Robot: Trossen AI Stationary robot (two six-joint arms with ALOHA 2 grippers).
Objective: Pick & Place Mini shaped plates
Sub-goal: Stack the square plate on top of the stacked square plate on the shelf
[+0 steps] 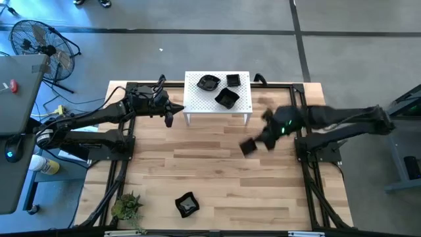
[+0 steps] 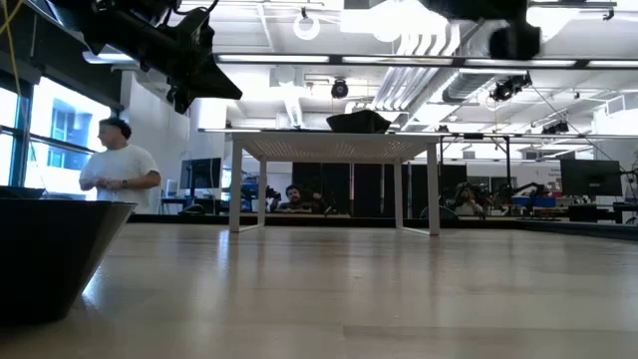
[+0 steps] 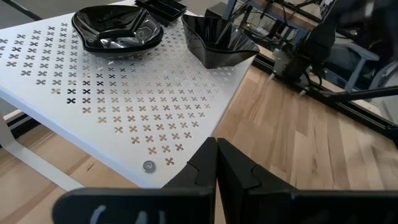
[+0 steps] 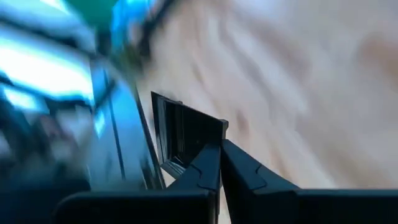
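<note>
Carried plate: a small square black plate [image 1: 248, 147] is pinched by its rim in the right pincer [image 1: 258, 143] and held above the bare middle of the worktop [image 1: 217, 178], right of centre; in the right wrist view the plate [image 4: 186, 138] is seen gripped between the closed fingers.
Step in hand: transport is judged to be under way, the plate being lifted clear of the wood and not yet set down.
Next move: the plate is judged to need carrying to the white perforated rack [image 1: 197, 105] at the far side and lowering into a free patch, clear of the plates already there, before the fingers are released.
Plates on rack: three are counted, a rounded one [image 1: 208, 82], a small square one [image 1: 233, 80] and a deeper angular one [image 1: 227, 98].
Plates on worktop: one wavy-edged plate [image 1: 187, 205] is left at the near edge.
Plates in all: five are visible.
Left pincer [image 1: 169, 118]: pressed together, empty, held just left of the rack.
Plant [image 1: 127, 207]: one, at the near left corner.
</note>
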